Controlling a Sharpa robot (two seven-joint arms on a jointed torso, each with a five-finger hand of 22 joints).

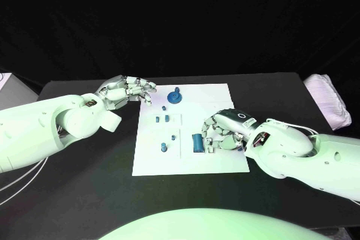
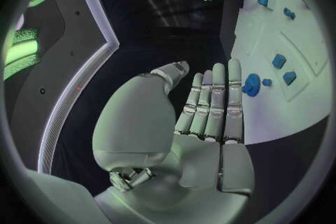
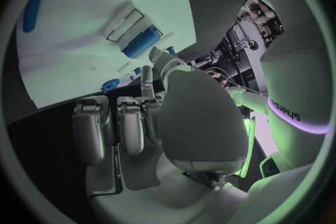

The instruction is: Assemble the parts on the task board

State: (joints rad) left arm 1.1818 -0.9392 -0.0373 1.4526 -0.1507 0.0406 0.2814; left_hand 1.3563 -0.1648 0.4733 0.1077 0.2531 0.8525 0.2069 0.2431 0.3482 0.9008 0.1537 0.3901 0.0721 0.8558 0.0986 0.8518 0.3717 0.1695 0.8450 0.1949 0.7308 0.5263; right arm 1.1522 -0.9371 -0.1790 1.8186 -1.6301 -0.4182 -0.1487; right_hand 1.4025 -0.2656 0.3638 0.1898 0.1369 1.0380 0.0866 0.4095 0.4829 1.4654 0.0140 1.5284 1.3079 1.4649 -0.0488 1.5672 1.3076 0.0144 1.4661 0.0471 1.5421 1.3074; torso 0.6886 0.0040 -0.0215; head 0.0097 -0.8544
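Nearest the robot, the right robot hand [image 1: 219, 130] sits over the right half of the task board [image 1: 217, 164], fingers curled in beside the long blue cylinder [image 1: 196, 142]. That cylinder lies flat on the board, touching or just shy of the fingertips; from the head view I cannot tell whether it is actually pinched or only nudged. It looks like a small, rigid plastic peg: light, hard, smooth, likely to roll if pushed on its side, so the safe hold is across its middle, thumb against fingers.

A little further in, a short blue peg [image 1: 164, 146] stands near the board's left edge, with a smaller blue stub [image 1: 174, 137] just beside it. These are tiny, and a fingertip pinch from above is the only sensible grip.

Toward the board's far edge, two small blue blocks [image 1: 161, 117] lie close together, and beyond them the round blue gear [image 1: 175, 97], stiff and best taken by its rim.

At the far left corner of the board, the left robot hand [image 1: 126, 89] hovers, fingers extended and holding nothing.
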